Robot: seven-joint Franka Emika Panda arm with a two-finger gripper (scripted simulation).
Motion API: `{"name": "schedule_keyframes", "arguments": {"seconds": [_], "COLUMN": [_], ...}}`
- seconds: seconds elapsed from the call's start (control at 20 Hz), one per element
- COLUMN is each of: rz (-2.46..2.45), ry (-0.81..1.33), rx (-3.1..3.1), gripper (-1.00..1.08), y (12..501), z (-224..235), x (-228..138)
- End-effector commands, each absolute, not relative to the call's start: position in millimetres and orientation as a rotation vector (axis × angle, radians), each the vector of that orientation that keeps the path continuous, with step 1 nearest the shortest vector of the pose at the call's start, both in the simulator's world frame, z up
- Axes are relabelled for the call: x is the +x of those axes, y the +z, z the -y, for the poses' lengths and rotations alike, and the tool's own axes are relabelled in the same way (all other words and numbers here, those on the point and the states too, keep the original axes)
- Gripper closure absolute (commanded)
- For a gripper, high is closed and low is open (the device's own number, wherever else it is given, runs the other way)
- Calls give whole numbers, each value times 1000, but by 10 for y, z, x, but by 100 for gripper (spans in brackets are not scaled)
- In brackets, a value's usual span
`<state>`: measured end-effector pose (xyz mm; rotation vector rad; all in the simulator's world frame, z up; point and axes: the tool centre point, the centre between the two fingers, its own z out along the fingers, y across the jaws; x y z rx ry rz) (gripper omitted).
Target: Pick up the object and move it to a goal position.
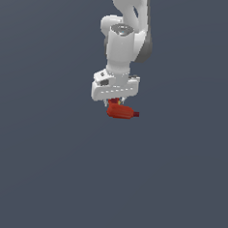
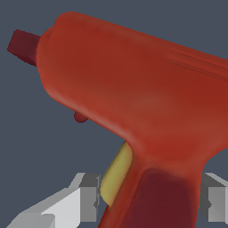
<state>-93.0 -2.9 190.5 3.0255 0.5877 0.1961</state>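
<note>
The object is a small red drill-shaped item, L-shaped in outline: a rounded, barrel-like body with a stubby handle branching off one end. In the wrist view the object fills most of the picture — a smooth, glossy red body that tapers to a short, dark maroon tip at one end, with faint ridges running along the opposite end. A small red nub sticks out just under the body near the tip end, and a yellow trigger-like patch sits in the crook where the handle meets the body. The lower part of the handle is a darker, brownish red.

In the exterior view the body's long axis lies roughly level, with the dark tip pointing toward the exterior view's right and very slightly downward. The handle runs upward from the body into the gripper, so the barrel hangs just below the white hand.

The fingers sit on either side of the handle, pressed against it, one on the yellow-patch side and the other on the far side — the gripper is clenched on the object's handle. The object hangs in mid-air beneath the arm against a plain dark grey-blue background; no supporting surface edge or corner can be made out in either view.
</note>
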Motion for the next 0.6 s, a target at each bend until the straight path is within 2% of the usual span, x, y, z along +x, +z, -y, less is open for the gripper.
{"name": "schedule_keyframes", "arguments": {"seconds": [0.0,0.55], "rz": [-588,-589], "ry": [203,204], "rx": [3024,3026], "gripper": [108,108], "y": [2129,3096], "z": [-4,-156], "x": [-1006,-1391]}}
